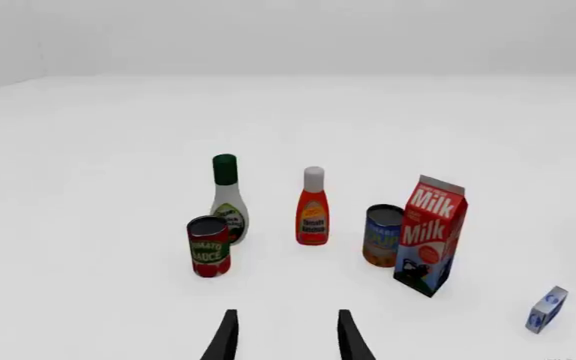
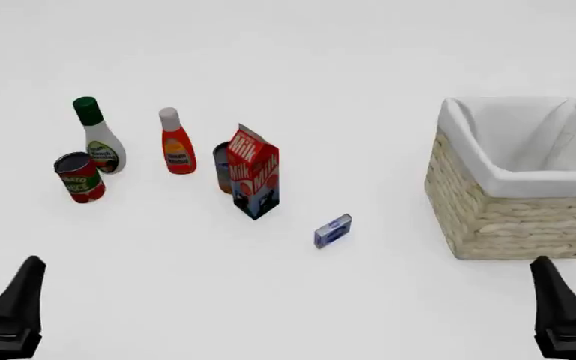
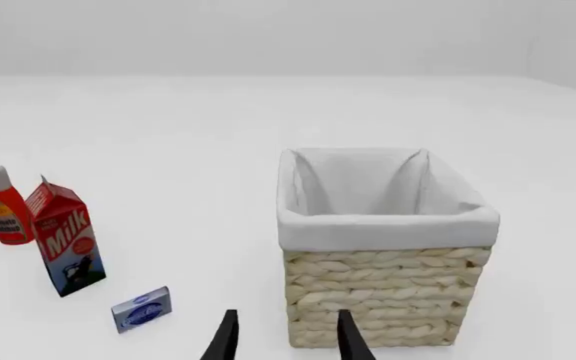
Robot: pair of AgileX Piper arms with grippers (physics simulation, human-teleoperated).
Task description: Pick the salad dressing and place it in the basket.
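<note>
The salad dressing (image 2: 96,136), a white bottle with a dark green cap, stands upright at the far left, just behind a tomato sauce can (image 2: 80,177). It also shows in the left wrist view as the salad dressing (image 1: 228,196). The basket (image 2: 488,217), woven with a white lining, sits at the right, and nothing shows inside it (image 3: 388,300). My left gripper (image 2: 1,262) is open at the near left, well short of the bottles, nothing between its fingers (image 1: 226,334). My right gripper (image 2: 572,262) is open just in front of the basket, its fingers (image 3: 350,334) bare.
A red bottle with a white cap (image 2: 176,142) stands right of the dressing. A milk carton (image 2: 254,174) partly hides a second can (image 2: 223,166). A small blue box (image 2: 333,230) lies between the carton and the basket.
</note>
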